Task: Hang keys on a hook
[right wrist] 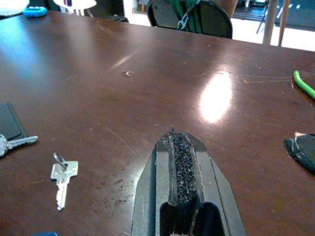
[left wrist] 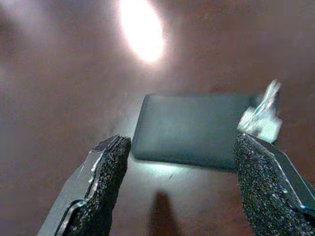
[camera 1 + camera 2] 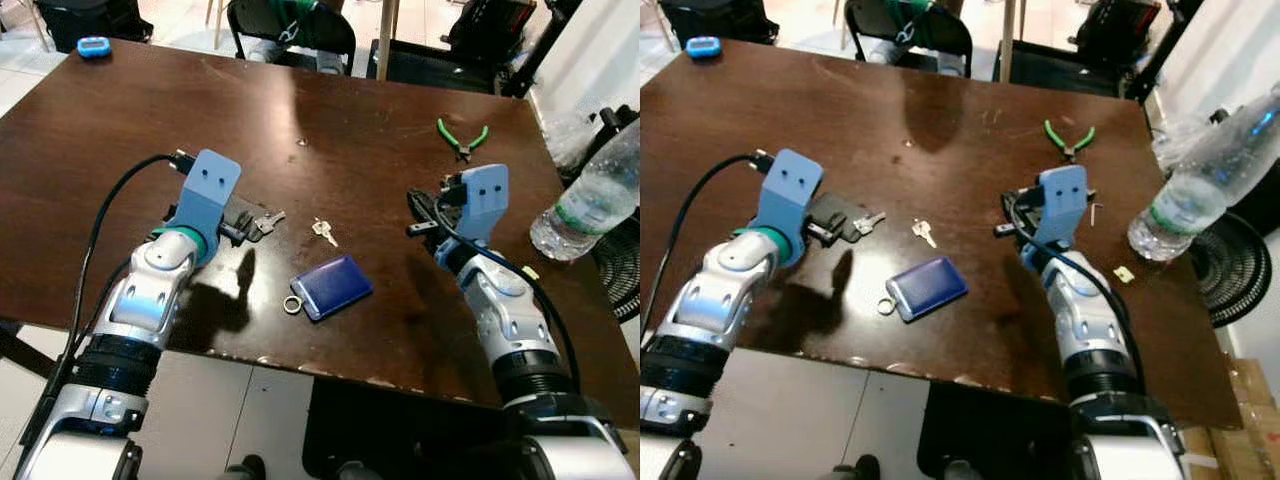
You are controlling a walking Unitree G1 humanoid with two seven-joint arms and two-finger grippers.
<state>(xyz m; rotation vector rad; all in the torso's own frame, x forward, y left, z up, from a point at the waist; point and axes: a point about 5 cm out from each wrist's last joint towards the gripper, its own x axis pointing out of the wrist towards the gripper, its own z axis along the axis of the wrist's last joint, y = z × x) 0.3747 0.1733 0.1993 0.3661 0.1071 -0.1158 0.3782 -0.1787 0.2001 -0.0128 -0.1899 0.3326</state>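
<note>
A silver key (image 3: 268,221) on a flat black fob (image 2: 192,129) lies on the dark wooden table (image 3: 150,130) at the left. My left gripper (image 3: 238,228) is low over it and open, its fingers (image 2: 103,172) either side of the fob without touching. A small loose silver key (image 3: 323,232) lies mid-table, also seen in the right wrist view (image 1: 63,177). Nearer the front edge is a blue rectangular tag (image 3: 335,286) with a metal ring (image 3: 292,305). My right gripper (image 3: 418,215) hovers closed over bare wood to the right, holding nothing.
Green-handled pliers (image 3: 461,138) lie at the back right. A clear water bottle (image 3: 590,200) stands at the table's right edge. A small blue object (image 3: 93,47) sits at the far left corner. Black chairs (image 3: 295,25) stand behind the table.
</note>
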